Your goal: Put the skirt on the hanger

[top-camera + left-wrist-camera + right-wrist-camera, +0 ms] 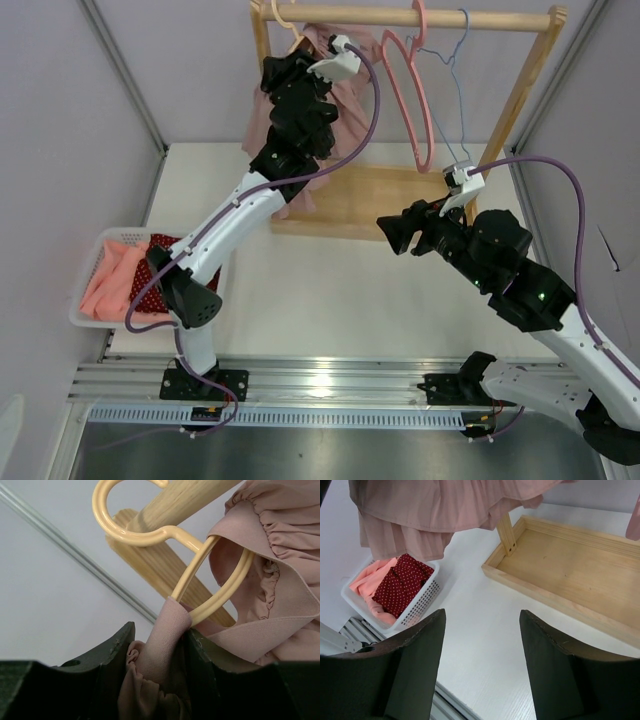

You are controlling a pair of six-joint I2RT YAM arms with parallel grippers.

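Starting at the left, the white basket (78, 305) sat near, holding an orange garment and a red dotted one, neither part of this step. Far beyond it, the left gripper (157, 645) was clamped on a bunched fold of the pink skirt (280, 540), at its waistband, just where the band met the lower bar of the cream hanger (150, 536). That hanger hung by its hook on the wooden rail (175, 502), and the skirt draped from it to the right and downward. Whether the band was fully seated was hard to tell from the wrist view; it looked only partly threaded. Doing this well called for drawing the band along the hanger arm gently, without pulling the hook off the rail, and releasing only once the cloth carried its own weight. Further right, the right gripper (482, 617) stood open and empty over the table, near the rack's wooden base (570, 570), well placed to steady the hem if needed.
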